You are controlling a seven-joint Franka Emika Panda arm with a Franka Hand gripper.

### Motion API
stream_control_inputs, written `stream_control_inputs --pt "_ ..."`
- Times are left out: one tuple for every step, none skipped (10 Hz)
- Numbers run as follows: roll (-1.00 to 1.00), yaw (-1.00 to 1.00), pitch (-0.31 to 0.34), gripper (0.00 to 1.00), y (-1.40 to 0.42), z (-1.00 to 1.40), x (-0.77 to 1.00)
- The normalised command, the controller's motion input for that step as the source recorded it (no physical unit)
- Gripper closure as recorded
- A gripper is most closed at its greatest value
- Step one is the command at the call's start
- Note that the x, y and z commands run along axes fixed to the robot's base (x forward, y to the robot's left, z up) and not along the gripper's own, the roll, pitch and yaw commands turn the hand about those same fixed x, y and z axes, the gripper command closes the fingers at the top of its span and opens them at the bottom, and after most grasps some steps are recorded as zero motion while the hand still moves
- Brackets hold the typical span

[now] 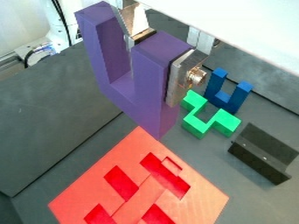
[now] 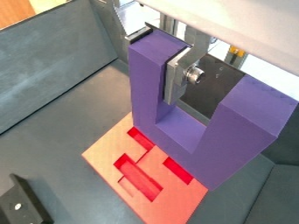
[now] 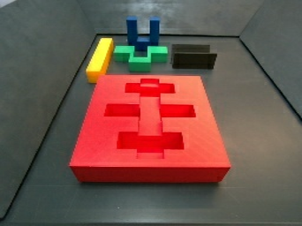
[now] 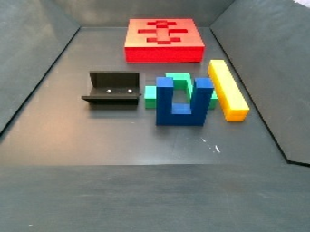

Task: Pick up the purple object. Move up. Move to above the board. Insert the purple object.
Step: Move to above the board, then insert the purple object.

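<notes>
The gripper [image 2: 184, 72] is clamped on one prong of the purple object [image 2: 198, 114], holding it high over the tabletop with the board [image 1: 140, 188] directly below, its cut-outs under the block's base, so the coming move looks like a straight descent.

Even, bright light — slight floor glare

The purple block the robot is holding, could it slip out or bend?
Probably not bend: the purple object looks thick and solid. The gripper, above the board, clamps one prong between its fingers. The faces look matte, so slipping seems unlikely. It might twist a little, since only that prong is held.
</notes>
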Motion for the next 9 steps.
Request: stream_control_inputs --pt "0.05 -0.01 0.145 1.00 -0.19 0.04 0.10" --pt "0.01 0.00 0.000 1.00 -0.11 -0.01 0.08" --pt "0.14 0.01 0.053 1.00 -0.24 0.00 0.16" --pt "0.18 0.12 0.010 1.00 -0.46 0.00 0.80" --pt "0.12 0.00 0.000 1.00 -0.57 -0.09 0.95" --pt "0.11 0.00 -0.036 1.00 -0.57 -0.35 1.00" --pt "0.10 0.00 -0.040 1.00 -0.61 -0.35 0.99" --pt "0.10 0.00 -0.041 1.00 -0.62 -0.34 0.98" --pt "0.09 0.00 -0.059 1.00 -0.63 -0.35 0.92"
